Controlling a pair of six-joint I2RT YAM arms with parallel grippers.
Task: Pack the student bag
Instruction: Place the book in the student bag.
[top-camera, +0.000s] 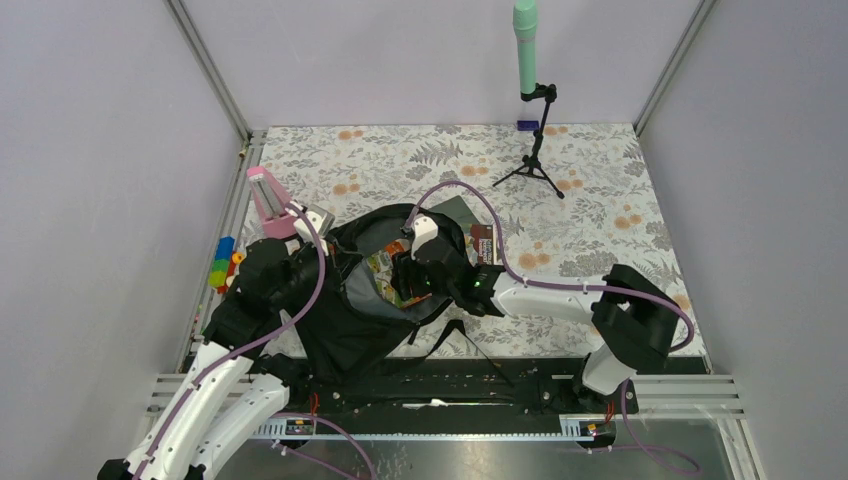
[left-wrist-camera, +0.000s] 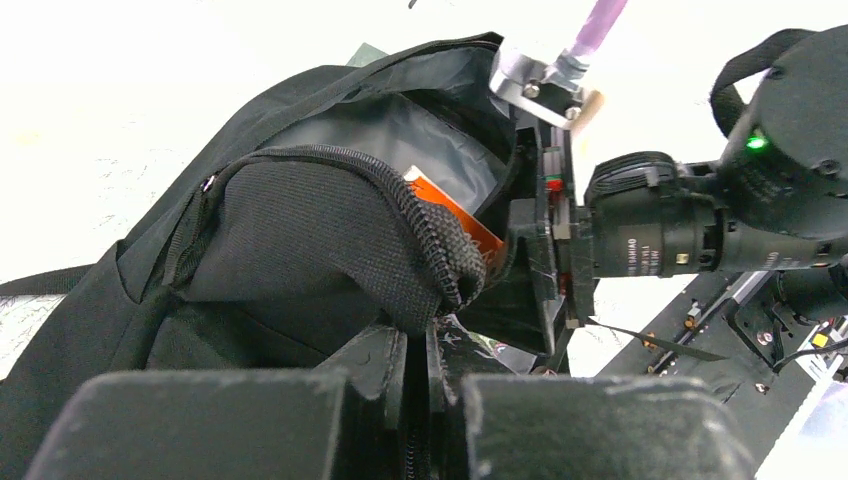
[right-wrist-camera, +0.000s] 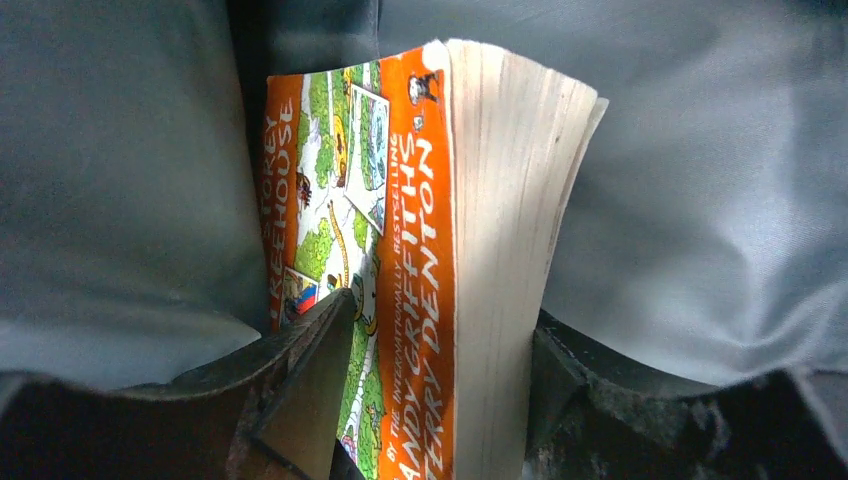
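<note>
Inside the mouth of the student bag (top-camera: 338, 328), flat on the table (top-camera: 600, 200), the right gripper (right-wrist-camera: 435, 390) opens around an orange paperback (right-wrist-camera: 420, 200) while the left gripper (left-wrist-camera: 425, 400) pinches the zip rim (left-wrist-camera: 432, 250), and if that rim slips free the paperback could snag.

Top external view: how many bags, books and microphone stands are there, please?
Bags: 1, the black fabric backpack
Books: 3, orange paperback, dark green flat one, small brown one
Microphone stands: 1, black tripod with green microphone
Total: 5
</note>
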